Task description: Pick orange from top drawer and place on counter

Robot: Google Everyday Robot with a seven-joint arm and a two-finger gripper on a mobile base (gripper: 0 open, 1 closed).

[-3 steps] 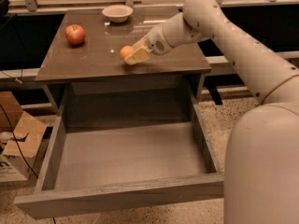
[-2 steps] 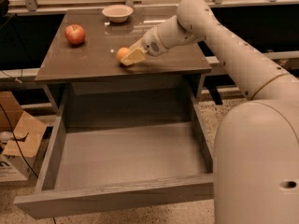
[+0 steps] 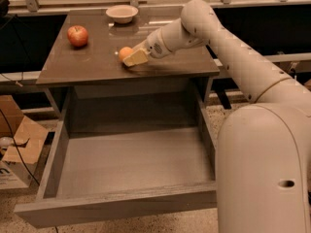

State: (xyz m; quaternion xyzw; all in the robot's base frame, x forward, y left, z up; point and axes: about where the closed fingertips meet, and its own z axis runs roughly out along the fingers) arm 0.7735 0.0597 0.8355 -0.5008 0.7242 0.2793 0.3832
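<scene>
The orange [image 3: 125, 53] is out of the top drawer [image 3: 116, 208] and on the counter [image 3: 92, 64]. It's abt mid-width and nearer the front edge than the back. The drawer hangs pulled open below, w/ nothing visible inside.

The gripper [image 3: 132, 58] is low over the counter, right against the fruit. The arm reaches in from the right-edge side, angled down toward the middle. So the orange lies just off the gripper's tip, on the side facing the left edge and a touch toward the back. The two look to be touching. From here I can't tell if the gripper is clamped on the orange or has let it go, since the tip covers the contact.

A round fruit has no long axis to speak of, so only direction matters. I'd guess any retreat should go up and back toward the right edge, away from the fruit, or it may roll.

The apple [image 3: 77, 35] sits well apart by the back-left corner, and the bowl [image 3: 122, 13] sits at the back edge.
</scene>
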